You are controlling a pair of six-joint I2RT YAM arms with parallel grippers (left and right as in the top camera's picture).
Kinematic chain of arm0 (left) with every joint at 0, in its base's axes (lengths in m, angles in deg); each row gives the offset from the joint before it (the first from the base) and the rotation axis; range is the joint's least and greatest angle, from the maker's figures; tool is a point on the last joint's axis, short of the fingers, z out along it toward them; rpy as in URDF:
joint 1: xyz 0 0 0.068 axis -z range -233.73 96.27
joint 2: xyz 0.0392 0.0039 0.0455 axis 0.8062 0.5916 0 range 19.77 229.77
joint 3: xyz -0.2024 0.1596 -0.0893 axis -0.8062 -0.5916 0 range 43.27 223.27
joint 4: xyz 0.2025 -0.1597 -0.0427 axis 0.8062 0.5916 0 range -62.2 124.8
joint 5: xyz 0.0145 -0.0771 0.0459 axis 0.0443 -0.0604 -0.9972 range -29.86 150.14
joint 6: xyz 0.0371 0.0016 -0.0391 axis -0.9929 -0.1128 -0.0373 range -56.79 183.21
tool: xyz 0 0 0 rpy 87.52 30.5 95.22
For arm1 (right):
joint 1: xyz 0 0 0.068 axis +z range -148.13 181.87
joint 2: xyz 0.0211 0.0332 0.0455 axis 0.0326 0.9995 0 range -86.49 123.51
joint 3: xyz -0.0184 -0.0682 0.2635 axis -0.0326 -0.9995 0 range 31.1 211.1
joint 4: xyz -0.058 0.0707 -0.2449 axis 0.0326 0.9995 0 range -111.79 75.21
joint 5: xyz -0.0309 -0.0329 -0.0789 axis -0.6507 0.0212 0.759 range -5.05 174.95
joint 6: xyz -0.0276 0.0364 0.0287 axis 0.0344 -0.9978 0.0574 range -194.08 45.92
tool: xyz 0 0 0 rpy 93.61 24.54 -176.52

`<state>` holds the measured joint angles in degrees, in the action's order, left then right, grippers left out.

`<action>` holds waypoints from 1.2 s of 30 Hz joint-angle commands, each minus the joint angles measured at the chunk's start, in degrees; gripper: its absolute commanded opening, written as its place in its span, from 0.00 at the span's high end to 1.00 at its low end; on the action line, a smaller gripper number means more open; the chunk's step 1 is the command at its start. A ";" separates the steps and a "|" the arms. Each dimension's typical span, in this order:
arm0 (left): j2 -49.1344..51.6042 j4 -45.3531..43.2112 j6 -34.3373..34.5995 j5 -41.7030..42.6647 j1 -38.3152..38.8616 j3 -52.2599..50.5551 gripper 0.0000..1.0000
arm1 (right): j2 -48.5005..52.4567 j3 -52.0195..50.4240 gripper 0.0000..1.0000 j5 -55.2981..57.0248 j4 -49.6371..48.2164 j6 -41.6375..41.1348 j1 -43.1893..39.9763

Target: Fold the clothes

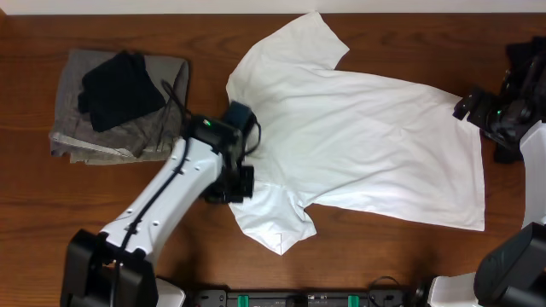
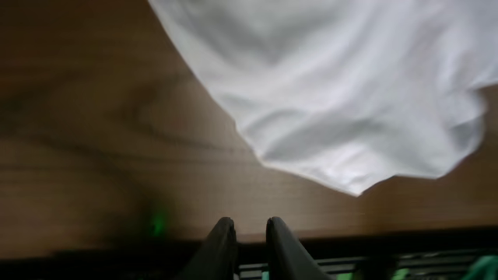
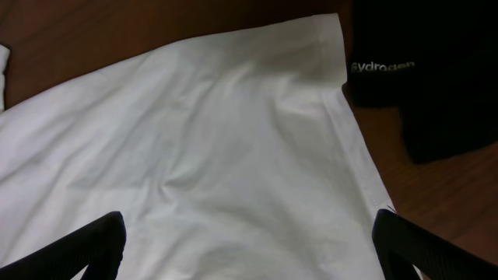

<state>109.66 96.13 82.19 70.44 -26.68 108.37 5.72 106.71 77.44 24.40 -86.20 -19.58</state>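
My left gripper (image 2: pixel 249 223) holds nothing, its jaws only a crack apart over the bare table (image 2: pixel 93 140). A lobe of the white T-shirt (image 2: pixel 350 93) lies at its one o'clock. My right gripper (image 3: pixel 249 233) gapes wide above the T-shirt's edge. Seen from overhead, the T-shirt lies spread out, with a grey-and-black pile (image 1: pixel 119 102) at its nine o'clock.

Matt cloth T-shirt (image 1: pixel 367 145), wooden table (image 1: pixel 384 260)

T-shirt (image 2: pixel 342 93) blurred, cut off at left wrist view's top; left arm (image 1: pixel 171 183) hides its edge overhead.
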 commanded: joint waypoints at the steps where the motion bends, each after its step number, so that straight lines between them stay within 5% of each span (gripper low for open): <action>1: 0.22 -1.36 -1.14 -0.50 2.27 -4.61 0.77 | 0.00 0.72 0.01 -0.02 0.04 0.42 0.42; 18: 0.22 -20.85 -13.00 -0.61 12.83 -14.97 0.67 | 0.00 0.72 0.01 -0.02 0.04 0.42 0.42; 36: 0.24 -23.04 -12.04 -5.44 17.40 -16.37 0.65 | 0.00 0.72 0.01 -0.02 0.04 0.42 0.42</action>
<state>109.68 72.94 70.45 65.90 -9.41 93.29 5.72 106.71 77.42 24.42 -86.20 -19.58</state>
